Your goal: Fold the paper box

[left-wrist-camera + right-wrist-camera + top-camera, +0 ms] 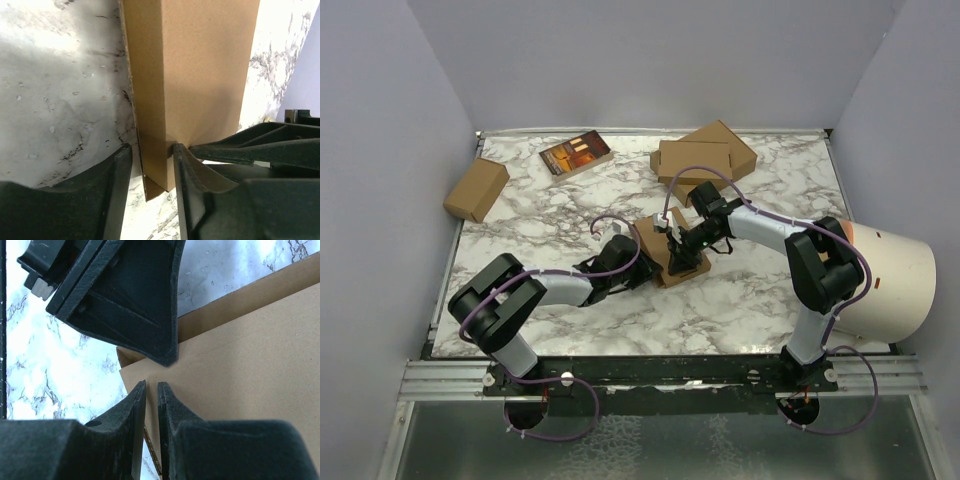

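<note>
Left jaws: part open at the paper box (200, 75). My fingers (190, 170) sit either side of a folded upright cardboard wall, and the inner finger is touching it. Right jaws: nearly closed, with only a thin slit between the fingers (175, 440). A corrugated edge shows in the slit low down, so I read it as a pinch on a flat panel of the same box. In the right wrist view, one left finger tip touches that panel's corner, just above my right tips.

The box is partly folded and sits mid-surface between my two arms. The surface (740, 300) is white-grey marble.

Far edge, right of centre: two flat brown boxes stacked (705, 155), well apart from me. Far left: a small brown carton (476, 188) near the wall. Far centre-left: a dark printed flat pack (575, 155). Right side: a white cylinder (890, 285) lies by my right arm's elbow.
</note>
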`<state>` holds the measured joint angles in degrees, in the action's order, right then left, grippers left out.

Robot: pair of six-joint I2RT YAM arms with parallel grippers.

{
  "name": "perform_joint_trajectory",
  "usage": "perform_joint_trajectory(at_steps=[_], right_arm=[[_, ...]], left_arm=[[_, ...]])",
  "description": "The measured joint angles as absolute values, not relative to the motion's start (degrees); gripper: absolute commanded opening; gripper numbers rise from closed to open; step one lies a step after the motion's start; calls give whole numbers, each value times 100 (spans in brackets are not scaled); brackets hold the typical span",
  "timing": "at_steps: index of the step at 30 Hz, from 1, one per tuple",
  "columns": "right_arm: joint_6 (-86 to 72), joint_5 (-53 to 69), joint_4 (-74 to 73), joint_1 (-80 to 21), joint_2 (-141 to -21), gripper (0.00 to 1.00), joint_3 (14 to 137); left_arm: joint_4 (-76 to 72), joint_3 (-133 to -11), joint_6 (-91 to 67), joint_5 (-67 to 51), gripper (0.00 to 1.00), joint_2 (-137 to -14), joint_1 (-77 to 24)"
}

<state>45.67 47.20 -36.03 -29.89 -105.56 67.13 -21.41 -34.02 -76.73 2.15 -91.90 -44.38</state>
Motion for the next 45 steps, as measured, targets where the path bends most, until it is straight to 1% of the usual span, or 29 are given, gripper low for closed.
perform_joint_trajectory(at_steps=[2,4,8,17,21,27,33,39,40,41,42,45], right_arm=[[4567,4720,-3603,-2989,-10556,17,6713],[4567,4720,-3603,-2989,-10558,16,6713],[4567,4722,-3603,-2989,-10565,16,6713],[4567,4722,-3603,-2989,-10567,17,6713],[4567,4722,-3603,-2989,-10567,17,6713],[4567,4722,-3603,-2989,-10567,16,6713],[4567,4722,-3603,-2989,-10571,16,6716],[4567,4722,-3603,-2989,-10575,16,6720],[4567,4722,-3605,-2989,-10575,16,6720],[4567,4722,-3605,-2989,-10575,16,6720],[4569,4722,-3603,-2989,-10575,16,6720],[4567,4724,-3601,-2991,-10575,16,6720]], left_arm=[[-2108,-3400,-7535,270,61,-9188,-4438],[-2137,-3380,-7472,303,64,-9168,-4418],[-2281,-3225,-7273,305,66,-9008,-4252],[-2504,-3015,-6672,150,66,-8853,-3247],[-2663,-3273,-6462,-16,66,-9177,-2886],[-2722,-3817,-6215,-220,65,-9703,-2768],[-2755,-4150,-6114,-329,56,-10033,-2720],[-2707,-4445,-6084,-399,34,-10339,-2630],[-2711,-4464,-6086,-432,28,-10344,-2626],[-2714,-4488,-6077,-456,24,-10344,-2626],[-2709,-4508,-6075,-480,20,-10346,-2626],[-2698,-4556,-6064,-563,15,-10355,-2624]])
